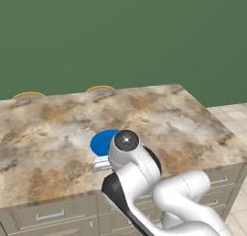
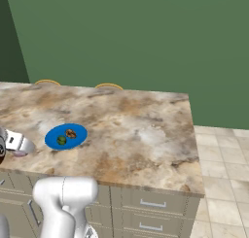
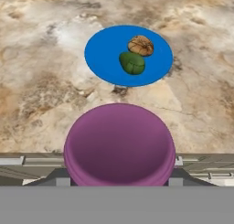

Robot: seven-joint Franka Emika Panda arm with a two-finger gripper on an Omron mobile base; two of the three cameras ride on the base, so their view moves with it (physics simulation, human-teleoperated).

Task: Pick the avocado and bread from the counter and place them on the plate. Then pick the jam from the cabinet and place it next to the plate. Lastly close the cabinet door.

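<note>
Presently in hand: the third step, setting the jam down next to the plate. This is judged from the two foods already lying on the plate.
Gripper (image 2: 19, 145): partly closed, with the jaws brought in against the sides of a purple, dome-shaped object. Nothing else is held.
Jam (image 3: 119, 143): the purple object between the fingers is taken to be it. It is carried at the tip of the gripper, over bare stone and short of the plate. Whether it is resting on the stone or held just clear of it cannot be told for certain.
Plate (image 3: 103, 54): the blue disc lies ahead of the gripper, near it but apart from the jam, with a strip of bare counter between them.
Avocado (image 3: 132, 63): it is seen on the plate, on the half nearer the gripper, touching the bread or just beside it.
Bread (image 3: 140, 45): it is seen on the plate, just beyond the avocado and slightly to its right.
Counter (image 2: 141, 130): a broad marbled top is spread below and ahead of the gripper.
Next move: the jam is to be lowered upright onto the bare strip before the plate, the rim not being struck, and the jaws are then to be opened. The cabinet door remains to be closed afterwards.
</note>
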